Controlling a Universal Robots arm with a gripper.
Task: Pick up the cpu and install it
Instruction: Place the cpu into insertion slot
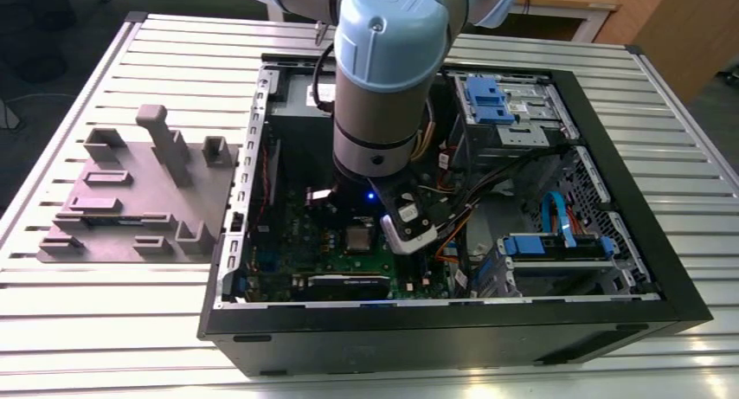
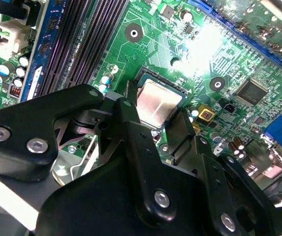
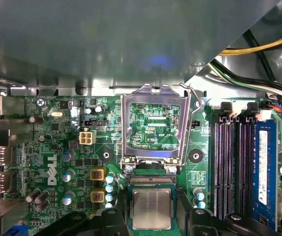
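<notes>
The cpu (image 3: pixel 152 208), a small silvery square, lies flat in the dark socket on the green motherboard (image 3: pixel 57 147). It also shows in the second wrist view (image 2: pixel 158 102) and in the exterior view (image 1: pixel 360 237). The socket's metal load plate (image 3: pixel 153 129) stands flipped open beside it. My gripper (image 3: pixel 152 217) is low over the socket, inside the open computer case (image 1: pixel 346 347). Its black fingers (image 2: pixel 130 105) straddle the cpu, one on each side. The gripper (image 2: pixel 155 112) looks closed on the cpu.
Long black memory slots (image 3: pixel 232 162) and a blue slot (image 3: pixel 262 162) run beside the socket. Yellow and black cables (image 3: pixel 259 49) hang nearby. Drive bays with blue clips (image 1: pixel 497 100) fill the case's far side. A grey fixture block (image 1: pixel 133 196) stands on the slatted table at the exterior view's left.
</notes>
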